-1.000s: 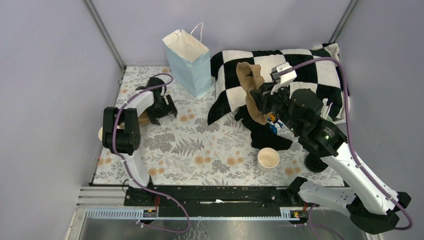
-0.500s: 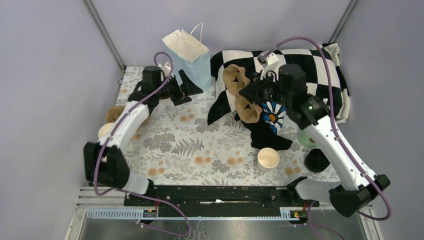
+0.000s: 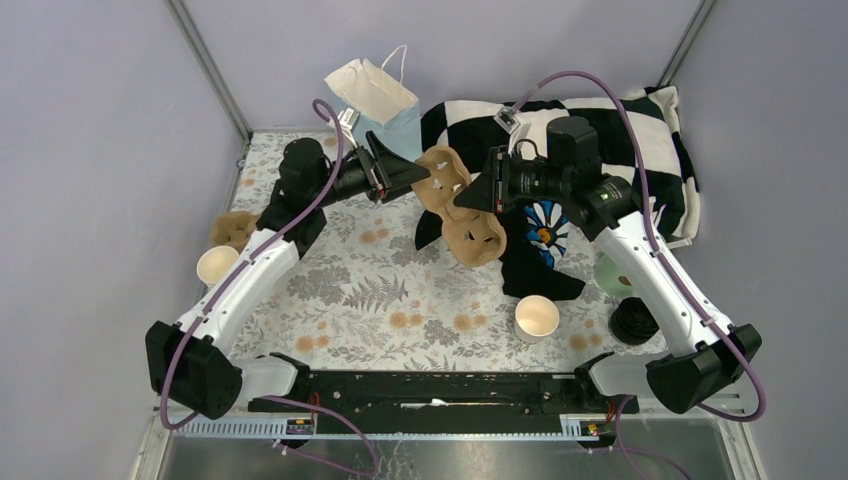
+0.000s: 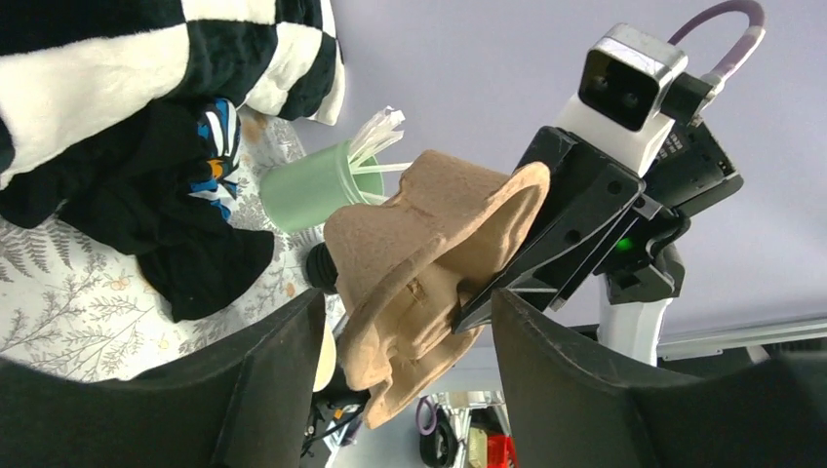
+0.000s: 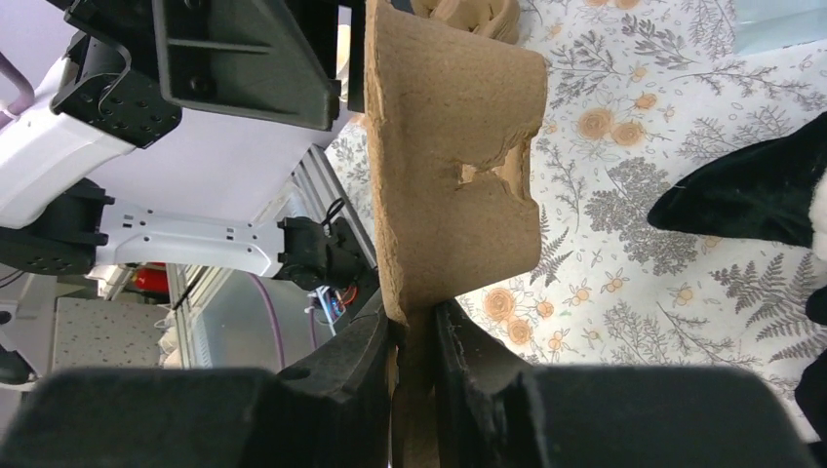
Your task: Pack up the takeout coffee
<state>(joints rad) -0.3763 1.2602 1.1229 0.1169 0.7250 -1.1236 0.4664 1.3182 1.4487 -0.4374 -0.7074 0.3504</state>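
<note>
The takeout coffee, a lidless cream-white paper cup (image 3: 537, 318), stands on the floral tablecloth near the front right. It shows in part behind a finger in the left wrist view (image 4: 325, 356). My right gripper (image 3: 470, 195) (image 5: 414, 327) is shut on the edge of a brown pulp cup carrier (image 3: 447, 192) (image 5: 458, 146), held in the air over the middle of the table. My left gripper (image 3: 412, 172) (image 4: 408, 297) is open at the carrier's (image 4: 429, 263) other side, a finger on either side and gaps on both.
A light-blue paper bag (image 3: 385, 110) stands at the back. A checked cushion (image 3: 620, 130) and black cloth (image 3: 535, 265) lie at the right. A mint-green cup of straws (image 3: 612, 275) and black lids (image 3: 633, 320) sit front right. Another cream cup (image 3: 217, 265) and a second brown carrier (image 3: 232, 228) are at the left.
My right arm swung the carrier left towards the centre. My left arm rose from the table's left side to meet it, and its jaws have narrowed a little.
</note>
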